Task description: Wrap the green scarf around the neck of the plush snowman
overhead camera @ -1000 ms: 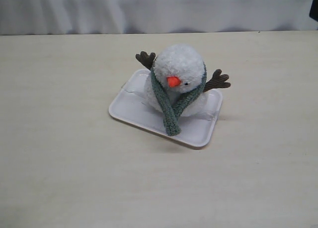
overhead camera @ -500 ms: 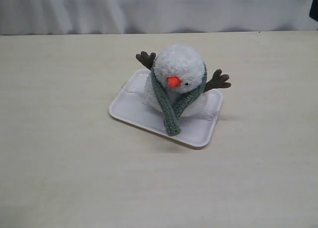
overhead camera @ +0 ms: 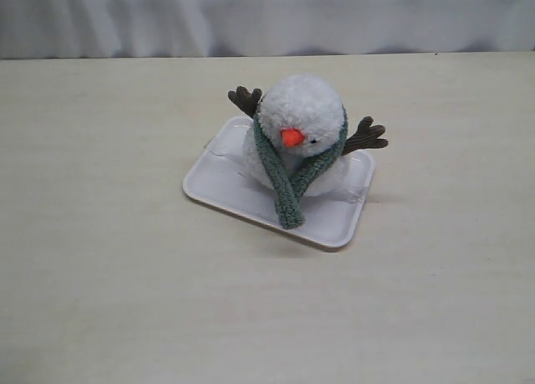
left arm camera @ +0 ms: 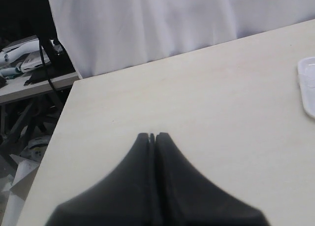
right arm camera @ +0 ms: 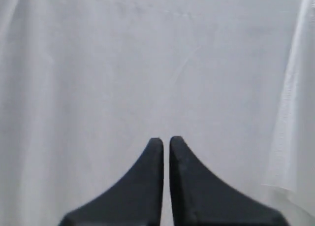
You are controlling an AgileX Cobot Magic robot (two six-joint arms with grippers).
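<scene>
The plush snowman sits on a flat white tray in the middle of the table, head tilted forward, orange nose showing. The green scarf runs round the snowman's neck and its two ends cross in front, hanging down onto the tray. Neither gripper appears in the exterior view. My left gripper is shut with nothing in it, over bare table far from the snowman; only a corner of the tray shows there. My right gripper is shut and empty, facing a white curtain.
A white curtain hangs along the table's far edge. In the left wrist view the table's corner gives way to a cluttered bench and cables beyond. No dark object sits at the exterior view's upper right.
</scene>
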